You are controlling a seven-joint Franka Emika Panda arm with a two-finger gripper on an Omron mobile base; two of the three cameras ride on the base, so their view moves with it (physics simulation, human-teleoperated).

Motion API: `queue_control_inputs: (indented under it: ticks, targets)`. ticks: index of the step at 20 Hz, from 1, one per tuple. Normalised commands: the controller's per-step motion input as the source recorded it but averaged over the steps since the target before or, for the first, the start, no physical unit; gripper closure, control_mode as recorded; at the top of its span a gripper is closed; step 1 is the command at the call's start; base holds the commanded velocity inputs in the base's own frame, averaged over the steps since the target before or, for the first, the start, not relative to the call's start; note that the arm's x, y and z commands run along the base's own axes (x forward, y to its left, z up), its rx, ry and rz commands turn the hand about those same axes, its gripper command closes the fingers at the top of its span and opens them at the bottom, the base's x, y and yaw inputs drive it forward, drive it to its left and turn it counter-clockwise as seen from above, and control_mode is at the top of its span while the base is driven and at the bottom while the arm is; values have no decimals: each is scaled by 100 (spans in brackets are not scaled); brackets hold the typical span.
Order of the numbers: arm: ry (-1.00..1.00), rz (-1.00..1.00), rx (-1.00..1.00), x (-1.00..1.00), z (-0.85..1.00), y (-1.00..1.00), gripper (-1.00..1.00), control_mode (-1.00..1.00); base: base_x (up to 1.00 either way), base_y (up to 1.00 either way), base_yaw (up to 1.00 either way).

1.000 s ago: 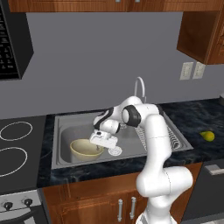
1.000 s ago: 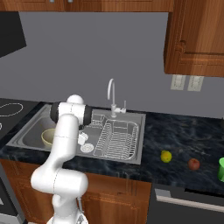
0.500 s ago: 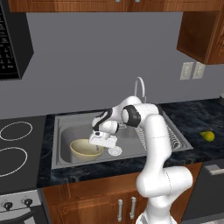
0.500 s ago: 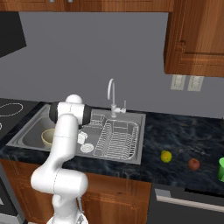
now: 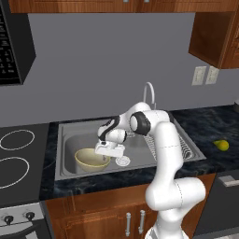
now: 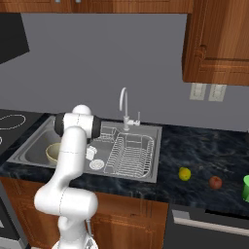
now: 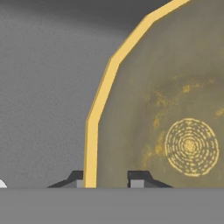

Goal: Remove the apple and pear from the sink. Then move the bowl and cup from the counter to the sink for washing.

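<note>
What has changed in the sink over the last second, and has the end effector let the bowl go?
Almost nothing has visibly moved. The end effector stays low in the sink, its fingertips still straddling the rim of the bowl; no clear release shows. The bowl sits in the basin as before. The pear, apple and cup remain on the counter.

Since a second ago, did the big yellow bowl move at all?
No. In the left base view the bowl sits in the same spot in the sink, left of the round drain, with the tool at its rim.
</note>
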Motion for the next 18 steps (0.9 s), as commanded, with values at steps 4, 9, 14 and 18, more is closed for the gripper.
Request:
queue_control_inputs:
  ticks: [4, 9, 14, 18]
  targets:
    - [0, 0, 0, 0, -3, 0, -100, -100, 0, 0, 0]
    - [1, 0, 0, -1, -1, 0, -100, -100, 0, 0, 0]
    - [3, 0, 0, 0, 6, 0, -100, -100, 0, 0, 0]
    - [3, 0, 0, 0, 22, 0, -100, -100, 0, 0, 0]
